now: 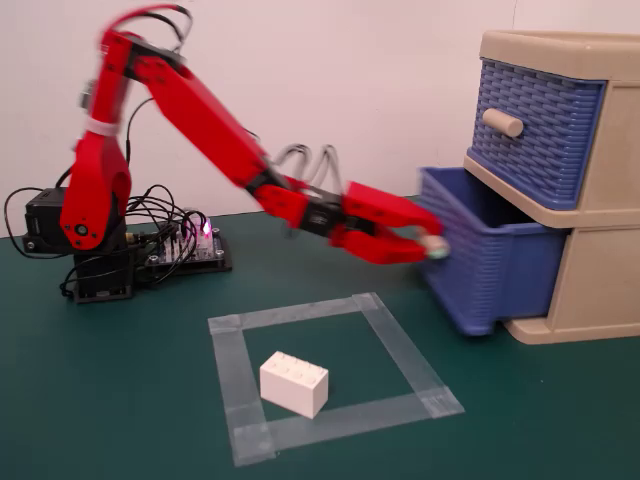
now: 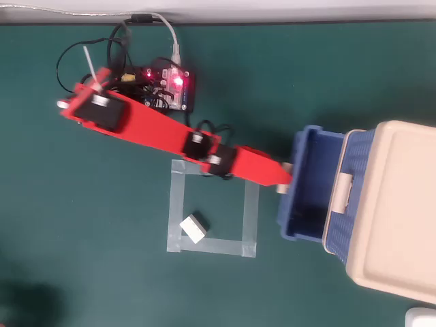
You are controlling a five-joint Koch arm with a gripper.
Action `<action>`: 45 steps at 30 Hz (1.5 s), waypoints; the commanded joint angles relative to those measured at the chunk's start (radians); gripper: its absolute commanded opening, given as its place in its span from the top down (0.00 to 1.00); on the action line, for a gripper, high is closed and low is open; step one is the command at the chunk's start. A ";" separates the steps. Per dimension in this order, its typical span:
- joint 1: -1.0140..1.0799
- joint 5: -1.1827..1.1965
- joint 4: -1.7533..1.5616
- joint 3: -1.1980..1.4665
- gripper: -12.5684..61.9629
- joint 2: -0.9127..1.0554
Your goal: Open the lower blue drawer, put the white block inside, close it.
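Note:
The lower blue drawer (image 1: 490, 270) is pulled well out of its beige frame (image 1: 600, 285); the overhead view shows its front wall (image 2: 289, 208) and an empty inside. My red gripper (image 1: 428, 245) is at the drawer's front, its jaws closed around the peg handle (image 1: 437, 247) with a pale teal end, and it also shows in the overhead view (image 2: 283, 180). The white block (image 1: 294, 383) with low studs lies on the green table inside a tape square, well below and left of the gripper in the fixed view. It also shows in the overhead view (image 2: 193, 228).
The upper blue drawer (image 1: 535, 130) with a plain beige handle is shut. A clear tape square (image 1: 400, 350) marks the mat. The arm's base, controller board (image 2: 170, 88) and cables sit at the back left. The cabinet top (image 2: 395, 211) fills the right of the overhead view.

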 commanded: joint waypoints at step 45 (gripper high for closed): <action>0.591 -1.724 1.385 -0.546 0.38 0.080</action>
